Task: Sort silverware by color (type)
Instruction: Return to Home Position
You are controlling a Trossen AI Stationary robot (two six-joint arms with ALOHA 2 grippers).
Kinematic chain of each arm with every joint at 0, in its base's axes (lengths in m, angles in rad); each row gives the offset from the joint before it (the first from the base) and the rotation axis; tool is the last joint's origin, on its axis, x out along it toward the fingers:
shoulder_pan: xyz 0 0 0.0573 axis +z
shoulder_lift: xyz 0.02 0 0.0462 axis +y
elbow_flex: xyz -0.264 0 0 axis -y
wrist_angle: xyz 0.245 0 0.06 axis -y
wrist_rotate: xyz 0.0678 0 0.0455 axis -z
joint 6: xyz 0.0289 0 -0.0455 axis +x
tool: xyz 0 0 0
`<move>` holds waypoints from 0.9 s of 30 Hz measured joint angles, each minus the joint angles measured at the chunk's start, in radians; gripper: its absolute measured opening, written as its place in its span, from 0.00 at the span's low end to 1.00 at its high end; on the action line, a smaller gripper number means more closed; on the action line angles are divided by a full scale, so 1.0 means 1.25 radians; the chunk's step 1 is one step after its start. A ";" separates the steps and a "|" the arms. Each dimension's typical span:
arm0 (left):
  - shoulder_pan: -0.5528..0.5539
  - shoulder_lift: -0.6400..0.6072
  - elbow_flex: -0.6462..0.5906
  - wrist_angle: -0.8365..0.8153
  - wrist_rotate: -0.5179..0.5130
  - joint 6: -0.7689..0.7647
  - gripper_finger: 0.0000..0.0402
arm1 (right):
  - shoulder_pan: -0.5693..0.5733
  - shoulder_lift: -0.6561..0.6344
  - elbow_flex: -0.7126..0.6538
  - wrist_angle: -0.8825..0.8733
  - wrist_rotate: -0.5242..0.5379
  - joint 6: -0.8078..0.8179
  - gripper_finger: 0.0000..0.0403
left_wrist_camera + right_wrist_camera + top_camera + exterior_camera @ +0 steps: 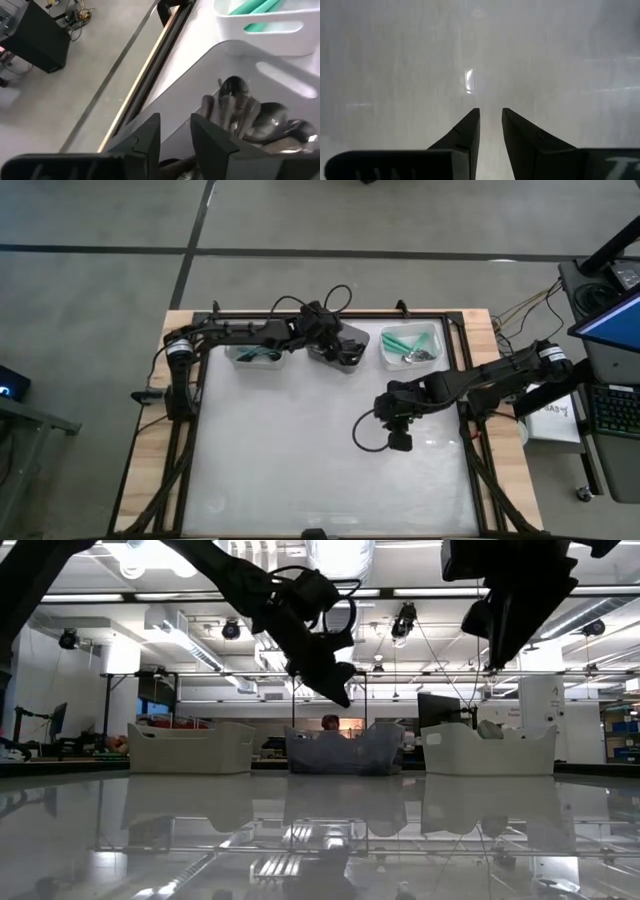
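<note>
Looking over the counter [300,470], I see three bins in a row along its far edge. At 11 o'clock the left bin [233,356] holds teal-handled spoons [263,355]. At 12 o'clock the left hand [175,116] hangs above the grey bin [361,340]. Its fingers stand a narrow gap apart and hold nothing. The black spoons [242,112] lie heaped in that bin, just beyond the fingertips. At 1 o'clock the white bin [441,345] carries green-handled spoons [400,340]. The right hand [490,110] is at 3 o'clock from the counter's middle, over bare surface and well apart from the bins. Its fingers are also narrowly parted and empty.
</note>
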 joint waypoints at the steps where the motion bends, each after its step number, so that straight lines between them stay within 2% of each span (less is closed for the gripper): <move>1: -0.006 0.000 0.004 -0.005 0.001 -0.013 0.23 | 0.000 -0.004 -0.002 0.000 0.001 0.000 0.18; 3: -0.022 -0.002 0.019 -0.011 0.034 -0.038 0.24 | 0.000 -0.022 -0.010 0.009 0.006 -0.012 0.18; 8: -0.080 -0.005 0.058 -0.017 0.224 -0.077 0.22 | 0.000 -0.100 -0.095 0.144 0.007 -0.020 0.18; 10: -0.107 -0.005 0.072 -0.023 0.264 -0.079 0.22 | 0.000 -0.138 -0.139 0.188 0.007 -0.020 0.18; 20: -0.255 -0.057 0.122 -0.071 0.269 -0.100 0.20 | 0.000 -0.325 -0.391 0.416 0.031 0.022 0.18; 27: -0.347 -0.120 0.119 -0.102 0.197 -0.110 0.20 | 0.000 -0.426 -0.523 0.496 0.099 0.029 0.18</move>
